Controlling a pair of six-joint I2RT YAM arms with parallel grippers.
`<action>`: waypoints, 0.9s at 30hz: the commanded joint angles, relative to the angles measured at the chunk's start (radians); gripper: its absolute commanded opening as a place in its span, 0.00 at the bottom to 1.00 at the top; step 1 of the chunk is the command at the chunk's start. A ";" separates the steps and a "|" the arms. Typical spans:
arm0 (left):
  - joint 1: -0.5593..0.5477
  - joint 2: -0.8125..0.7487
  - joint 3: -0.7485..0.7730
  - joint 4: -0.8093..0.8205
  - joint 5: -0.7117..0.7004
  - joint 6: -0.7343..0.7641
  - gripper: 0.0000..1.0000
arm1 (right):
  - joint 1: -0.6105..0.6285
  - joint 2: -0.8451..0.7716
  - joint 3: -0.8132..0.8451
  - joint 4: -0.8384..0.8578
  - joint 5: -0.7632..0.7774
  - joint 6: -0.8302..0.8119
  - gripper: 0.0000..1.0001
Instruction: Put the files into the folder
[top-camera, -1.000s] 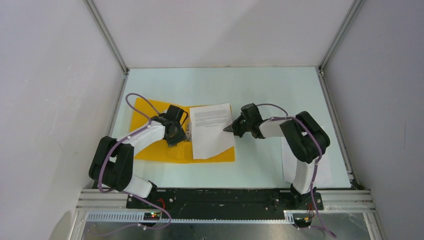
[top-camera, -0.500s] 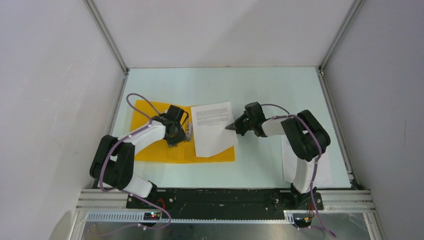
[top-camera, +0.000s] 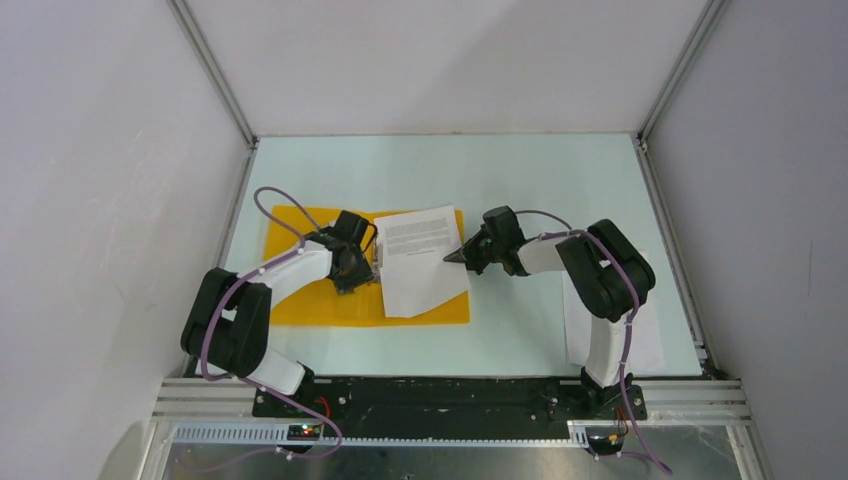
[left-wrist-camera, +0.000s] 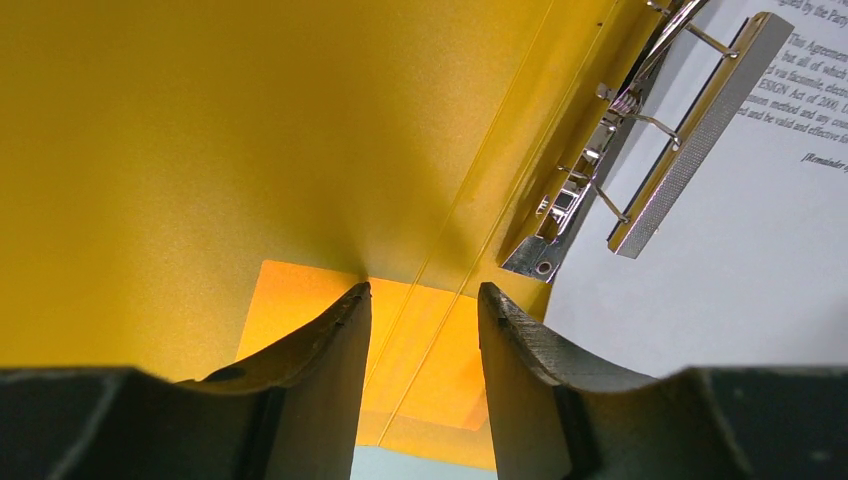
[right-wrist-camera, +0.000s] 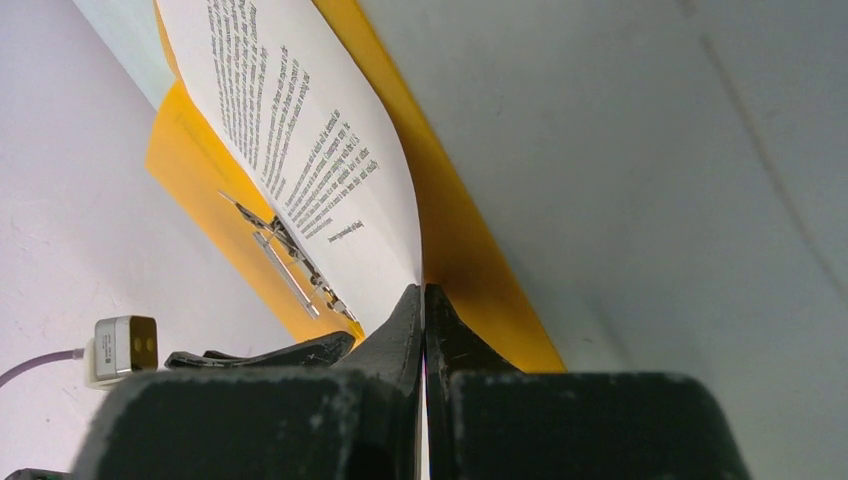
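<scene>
The orange-yellow folder (top-camera: 300, 300) lies open on the table. One printed sheet of the files (top-camera: 425, 262) lies on its right half, its left edge by the metal clip (top-camera: 377, 262). My right gripper (top-camera: 452, 257) is shut on the sheet's right edge. In the right wrist view the jaws (right-wrist-camera: 423, 292) pinch the curved sheet (right-wrist-camera: 300, 130) above the folder (right-wrist-camera: 470, 270). My left gripper (top-camera: 352, 272) is open just above the folder's middle, left of the clip. In the left wrist view its fingers (left-wrist-camera: 423, 295) are apart over the folder (left-wrist-camera: 200, 130), with the clip (left-wrist-camera: 640, 130) and the sheet (left-wrist-camera: 740, 260) at the right.
More white sheets (top-camera: 650, 340) lie on the table at the right, partly under my right arm. Grey enclosure walls and metal frame rails (top-camera: 240, 200) border the table on three sides.
The held sheet has shifted slightly left toward the clip with my right gripper. The left gripper has hardly moved.
</scene>
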 joint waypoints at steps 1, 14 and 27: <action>0.005 0.006 0.007 0.014 -0.011 -0.011 0.49 | 0.022 0.023 0.019 -0.036 0.037 0.016 0.00; 0.006 -0.007 0.009 0.013 0.000 -0.011 0.50 | 0.118 -0.077 -0.029 -0.055 0.226 0.034 0.00; 0.006 -0.028 0.009 0.012 0.006 -0.017 0.50 | 0.164 -0.141 -0.053 -0.091 0.305 0.003 0.11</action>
